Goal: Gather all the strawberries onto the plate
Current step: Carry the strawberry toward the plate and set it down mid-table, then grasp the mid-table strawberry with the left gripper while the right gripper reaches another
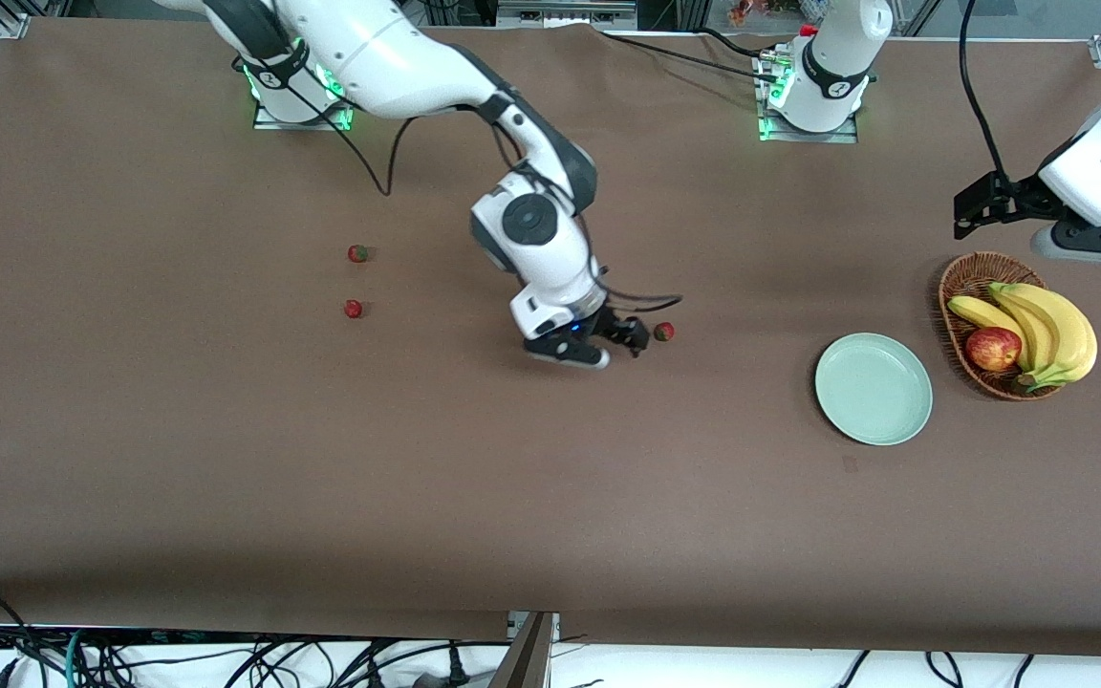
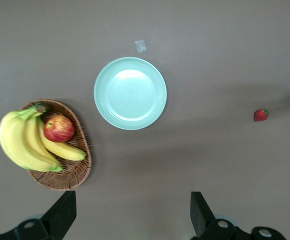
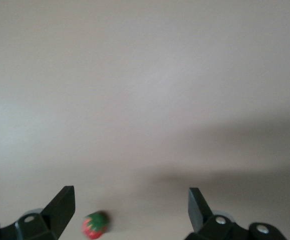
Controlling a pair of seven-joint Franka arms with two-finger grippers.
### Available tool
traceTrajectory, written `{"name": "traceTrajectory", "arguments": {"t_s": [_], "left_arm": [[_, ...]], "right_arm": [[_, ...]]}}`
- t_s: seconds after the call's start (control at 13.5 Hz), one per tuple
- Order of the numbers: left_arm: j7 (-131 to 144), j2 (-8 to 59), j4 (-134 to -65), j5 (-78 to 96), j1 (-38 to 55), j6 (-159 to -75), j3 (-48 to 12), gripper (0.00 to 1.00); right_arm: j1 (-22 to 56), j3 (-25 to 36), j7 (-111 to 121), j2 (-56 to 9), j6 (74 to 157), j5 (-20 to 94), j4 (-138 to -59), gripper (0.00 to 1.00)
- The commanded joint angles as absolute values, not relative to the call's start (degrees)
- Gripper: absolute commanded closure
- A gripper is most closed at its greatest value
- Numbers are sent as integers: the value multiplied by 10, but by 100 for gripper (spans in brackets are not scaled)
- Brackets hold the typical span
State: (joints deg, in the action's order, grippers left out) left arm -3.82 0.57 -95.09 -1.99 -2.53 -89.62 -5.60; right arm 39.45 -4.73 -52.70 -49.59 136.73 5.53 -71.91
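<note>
A wide table (image 1: 226, 478) covered in plain matte brown fills the scene under even light that casts soft shadows, with tangled black cables (image 1: 226, 659) along a white strip (image 1: 799, 669) at its edge nearest the front camera.

Lighting's pretty even and soft from overhead, nothing harsh. The brown table (image 1: 226, 459) looks matte with no real glare, just a mild sheen on the plate (image 2: 130, 93). The arms throw broad, fuzzy shadows. The right wrist view is washed out and pale, and the strawberry (image 3: 94, 225) there is blurry, out of focus.
</note>
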Motion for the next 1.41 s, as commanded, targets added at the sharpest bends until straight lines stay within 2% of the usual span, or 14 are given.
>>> {"name": "traceTrajectory", "arguments": {"t_s": [0.0, 0.15, 0.45, 0.67, 0.97, 1.11, 1.34], "left_arm": [[-35, 76, -940, 12, -13, -889, -62, 0], [-3, 143, -942, 40, 21, -917, -70, 0], [181, 212, -958, 33, 107, -1038, -73, 0], [228, 216, -1053, 32, 161, -1175, -73, 0], [328, 251, -1155, 32, 238, -1368, -71, 0], [363, 278, -1158, -8, 257, -1396, -70, 0], [389, 316, -1153, -88, 256, -1454, -71, 3]], "right_arm": [[331, -58, -394, -437, 1239, 54, -733, 0], [277, -57, -299, -413, 1147, 55, -733, 0], [192, -55, -231, -400, 1010, 44, -733, 0], [185, 4, -146, -399, 927, 40, -744, 0], [185, 27, -138, -374, 936, 40, -822, 0], [185, 32, -138, -357, 965, 40, -876, 0], [186, 32, -138, -311, 1065, 39, -1000, 0]]}}
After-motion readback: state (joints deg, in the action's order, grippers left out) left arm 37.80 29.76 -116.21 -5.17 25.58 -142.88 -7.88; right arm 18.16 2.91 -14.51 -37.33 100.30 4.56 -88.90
